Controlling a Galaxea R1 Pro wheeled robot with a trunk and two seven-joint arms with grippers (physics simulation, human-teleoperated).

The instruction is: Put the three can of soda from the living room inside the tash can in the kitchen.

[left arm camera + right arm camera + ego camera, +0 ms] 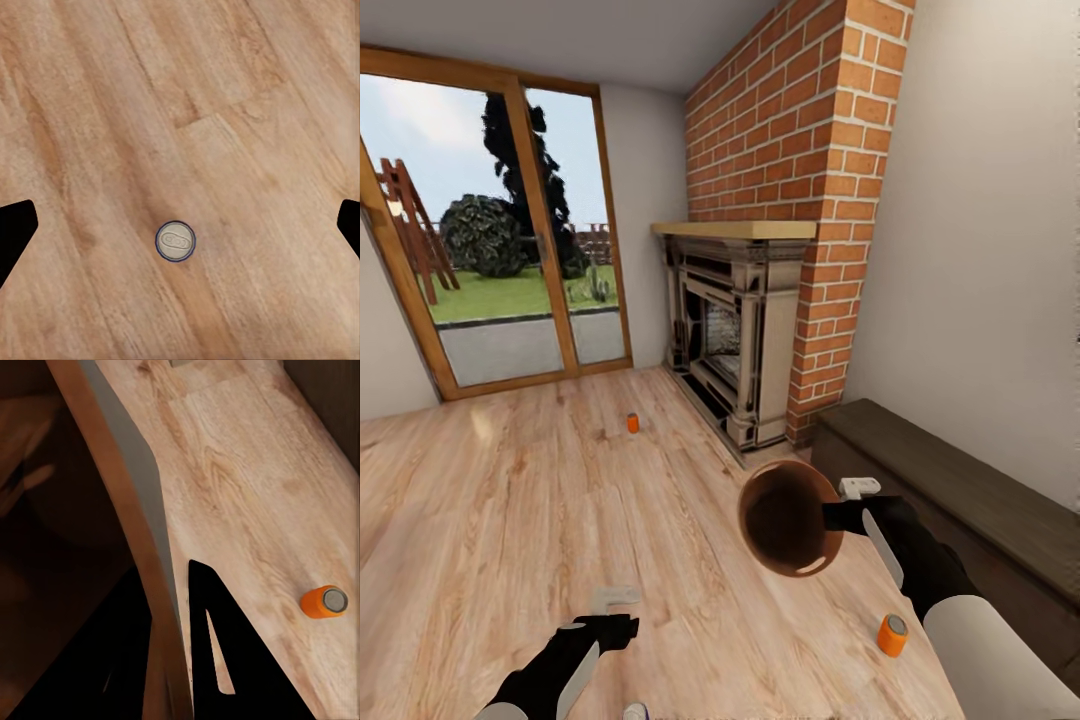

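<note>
The wood floor (540,500) lies open across the left and middle of the head view, bounded by the glass door (500,230) at upper left, the fireplace (735,330) at centre and the long dark bench (960,500) along the right edge. The right claw (850,512) pinches the rim of the tash can (790,520), held off the floor with its brown inside facing the camera. One orange can (892,635) lies on the floor just below it; another orange can (633,423) stands well apart near the fireplace. The left claw (615,610) hangs spread, fingertips at both edges of the wrist view, over the blue can (175,241), seen from its top. At the head view's bottom edge that can is cut off.
</note>
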